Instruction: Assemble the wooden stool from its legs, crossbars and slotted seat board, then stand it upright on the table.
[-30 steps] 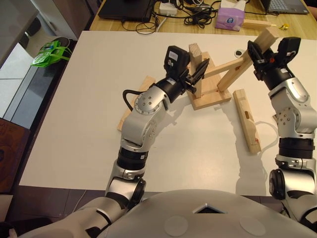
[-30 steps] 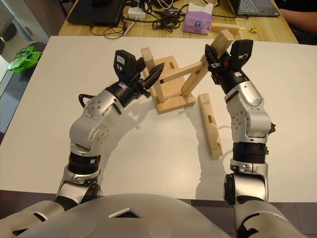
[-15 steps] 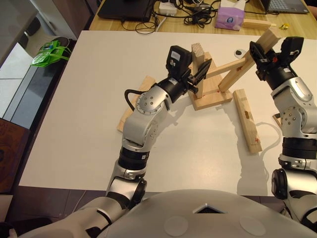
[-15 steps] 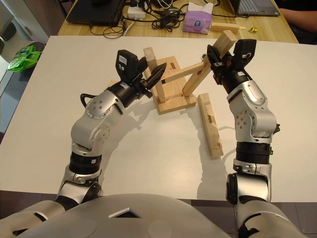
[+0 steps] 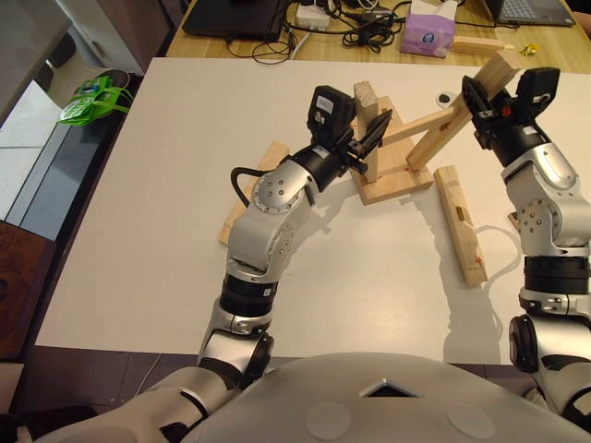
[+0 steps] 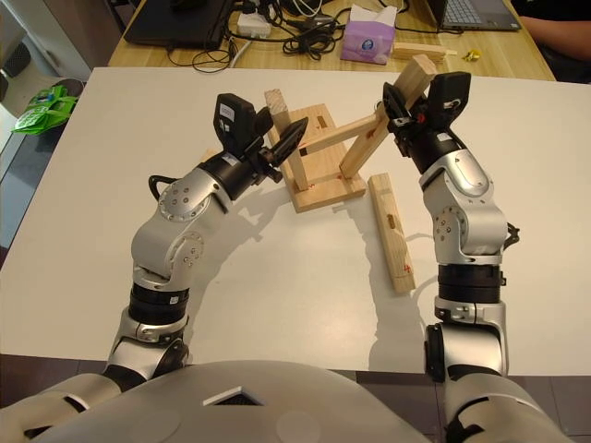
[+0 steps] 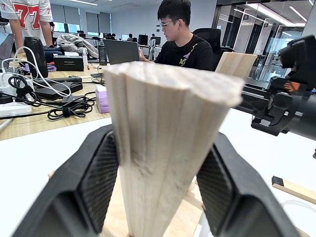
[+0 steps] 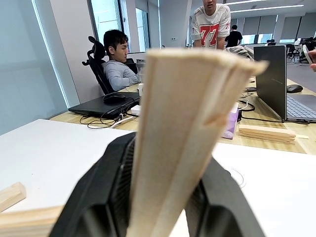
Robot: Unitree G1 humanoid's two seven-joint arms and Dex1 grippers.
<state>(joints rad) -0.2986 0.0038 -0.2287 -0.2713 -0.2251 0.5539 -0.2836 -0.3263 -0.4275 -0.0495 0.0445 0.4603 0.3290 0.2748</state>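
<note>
Tilted leg shifted slightly, right jaws clenching it, left jaws clenching upright leg.

Nothing legible stands on the table's things. The loose leg and the tilted leg each bear a small red mark, perhaps handwritten, too small to read. The tissue box carries print, and the left gripper has a white label on its housing, both illegible.

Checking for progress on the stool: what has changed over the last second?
Hardly anything: both arms and the half-built stool nudged slightly right, then back. Left gripper stays shut on the upright leg, right gripper on the tilted leg; the loose leg lies as before.
</note>
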